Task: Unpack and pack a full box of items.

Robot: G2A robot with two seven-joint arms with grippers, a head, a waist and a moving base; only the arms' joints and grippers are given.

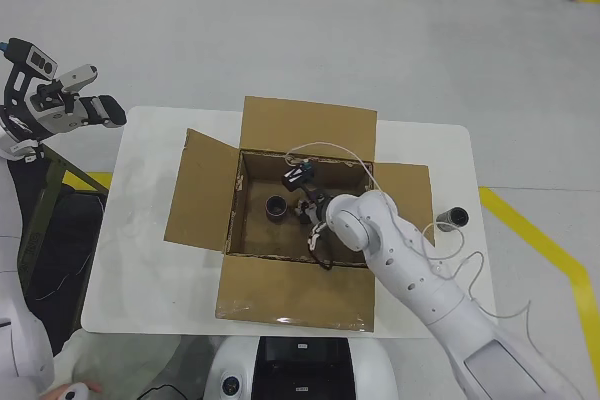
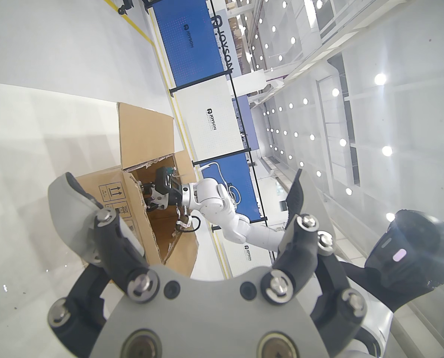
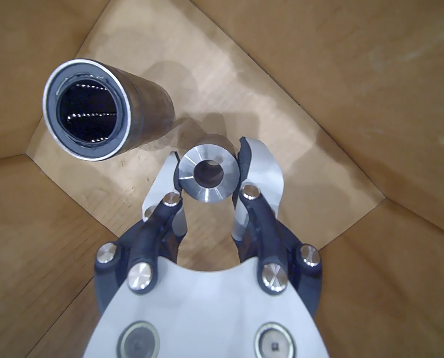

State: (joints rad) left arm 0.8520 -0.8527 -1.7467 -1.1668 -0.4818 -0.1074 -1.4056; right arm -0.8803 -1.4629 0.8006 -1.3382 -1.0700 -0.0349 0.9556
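In the box (image 1: pixel 295 285), the right hand (image 3: pixel 209 160) grips a metal sleeve (image 3: pixel 222 191) upright, probably to clear the walls — left hand (image 2: pixel 184 184) released, parked aside.

Rt gripper (image 3: pixel 209 160) sits low inside cardboard box (image 3: pixel 359 61), a pad pressed on each side of sm. steel sleeve (image 3: pixel 209 177). Sleeve upright, open bore facing cam. Lg dark cylinder (image 3: pixel 106 109), hollow w/ pale rim, stands upright on box floor just beside sleeve, not touching. Whether sleeve rests on floor: can't tell.
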